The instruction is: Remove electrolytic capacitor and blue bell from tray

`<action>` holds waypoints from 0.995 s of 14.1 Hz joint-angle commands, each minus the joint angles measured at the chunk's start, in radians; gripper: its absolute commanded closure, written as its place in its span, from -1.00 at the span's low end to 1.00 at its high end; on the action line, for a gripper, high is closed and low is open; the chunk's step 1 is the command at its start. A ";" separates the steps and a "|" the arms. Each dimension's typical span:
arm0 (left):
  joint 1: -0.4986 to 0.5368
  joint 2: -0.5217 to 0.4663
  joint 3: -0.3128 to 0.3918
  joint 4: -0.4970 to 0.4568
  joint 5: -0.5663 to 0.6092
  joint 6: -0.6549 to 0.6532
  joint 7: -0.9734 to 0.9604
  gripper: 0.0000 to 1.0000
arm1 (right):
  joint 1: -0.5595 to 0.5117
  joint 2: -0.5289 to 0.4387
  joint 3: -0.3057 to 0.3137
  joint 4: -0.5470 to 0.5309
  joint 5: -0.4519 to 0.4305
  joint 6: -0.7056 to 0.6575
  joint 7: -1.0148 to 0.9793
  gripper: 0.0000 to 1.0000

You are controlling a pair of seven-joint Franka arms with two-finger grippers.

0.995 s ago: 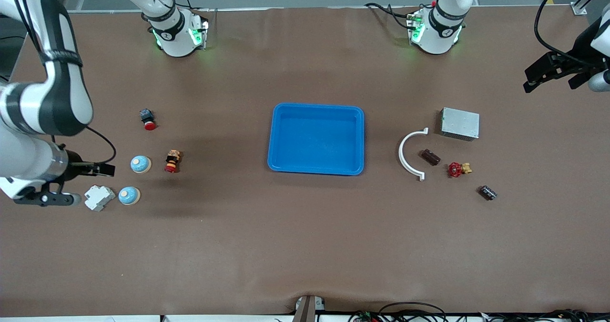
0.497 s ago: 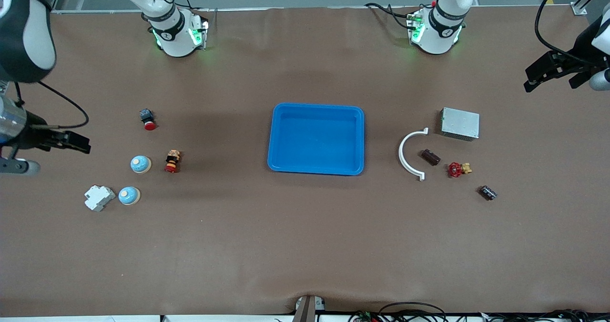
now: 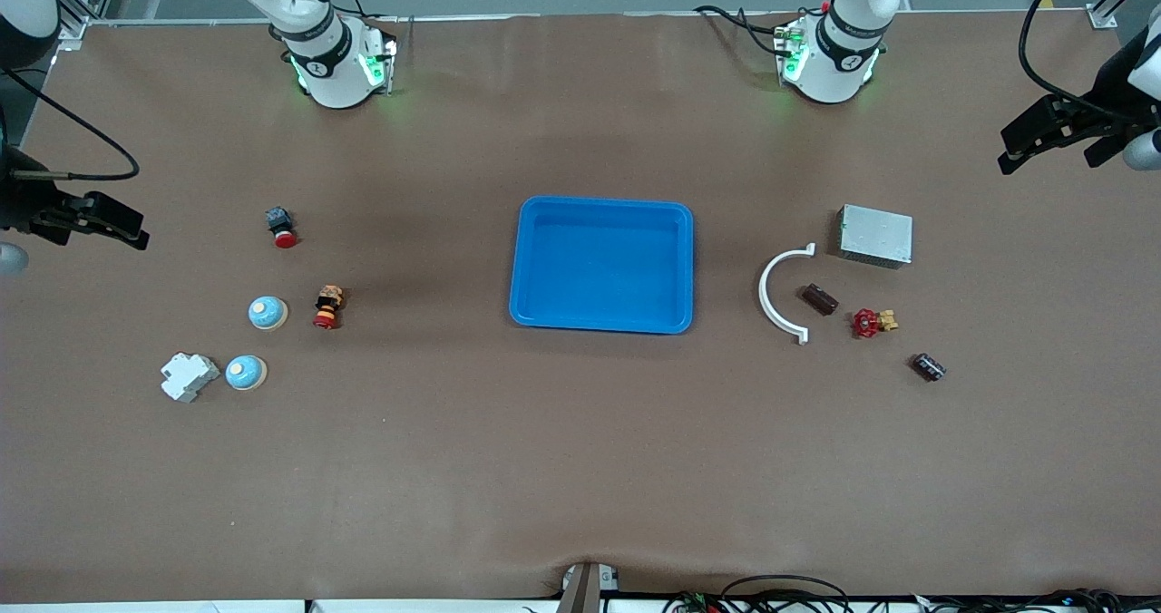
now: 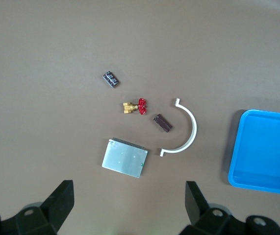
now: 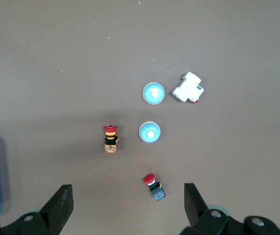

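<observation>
blue tray sitting mid-table, looking empty. two blue bells lying toward right arm's end, dark capacitor, probably electrolytic one, toward left arm's end. left gripper and right gripper hovering at table ends, jaws spread wide, holding nothing. task appearing done; keeping both arms parked high.

The tray is a shallow bright-blue rectangle with rounded corners and a raised rim, flat at mid-desk, with nothing in it. Two blue bells sit dome-up toward the right arm's end. A dark capacitor lies on its side toward the left arm's end.
</observation>
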State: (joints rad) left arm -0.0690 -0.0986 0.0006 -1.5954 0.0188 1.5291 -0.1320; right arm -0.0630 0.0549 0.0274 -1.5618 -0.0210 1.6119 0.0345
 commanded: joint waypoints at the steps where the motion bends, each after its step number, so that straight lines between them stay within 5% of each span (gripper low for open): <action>1: 0.001 -0.024 -0.001 -0.014 -0.013 -0.001 -0.008 -1.00 | -0.008 -0.047 0.003 -0.026 0.047 -0.006 -0.004 -1.00; 14: 0.005 -0.016 0.001 0.009 -0.014 0.003 -0.006 -1.00 | -0.006 -0.063 0.005 -0.004 0.046 -0.053 -0.051 -1.00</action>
State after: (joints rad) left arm -0.0682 -0.1007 0.0016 -1.5903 0.0188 1.5312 -0.1324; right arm -0.0630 0.0094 0.0272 -1.5620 0.0144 1.5895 0.0233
